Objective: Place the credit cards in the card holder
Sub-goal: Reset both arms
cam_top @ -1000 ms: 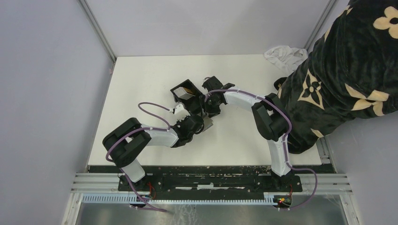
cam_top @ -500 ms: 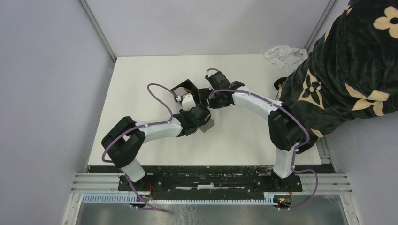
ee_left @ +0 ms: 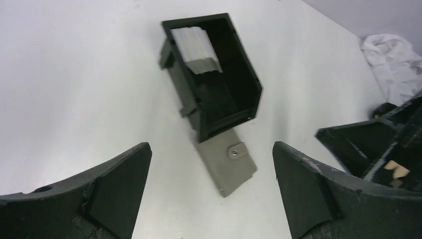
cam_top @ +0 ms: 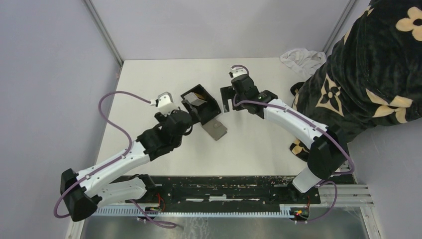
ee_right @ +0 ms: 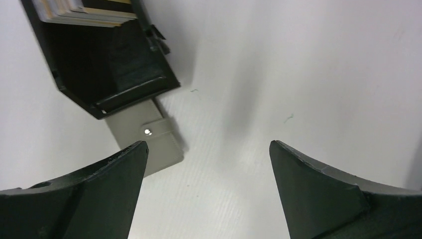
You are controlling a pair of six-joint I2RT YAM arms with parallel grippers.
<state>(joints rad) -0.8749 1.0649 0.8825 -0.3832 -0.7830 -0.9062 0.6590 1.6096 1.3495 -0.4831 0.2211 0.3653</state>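
A black open-top box stands mid-table. A stack of whitish cards leans inside against one wall, and in the right wrist view a tan-gold card edge (ee_right: 107, 11) shows beside it. My left gripper (cam_top: 187, 121) hovers just left of and nearer than the box, open and empty, and its wrist view has the box (ee_left: 225, 82) ahead of the fingers (ee_left: 120, 186). My right gripper (cam_top: 227, 98) hangs to the right of the box, also open and empty, well apart from the box (ee_right: 119, 74).
The card holder, a grey snap wallet (cam_top: 215, 130), lies flat, touching the box's near corner, and shows as the wallet (ee_left: 227, 163) between my left fingers. A white cloth (cam_top: 301, 58) sits at the back right. A person in a black patterned garment (cam_top: 368, 79) fills the right side.
Both grippers have opened wide and drawn back from the holder. The left arm swung left and stretched out; the right moved right and farther back. The box and wallet are now uncovered.
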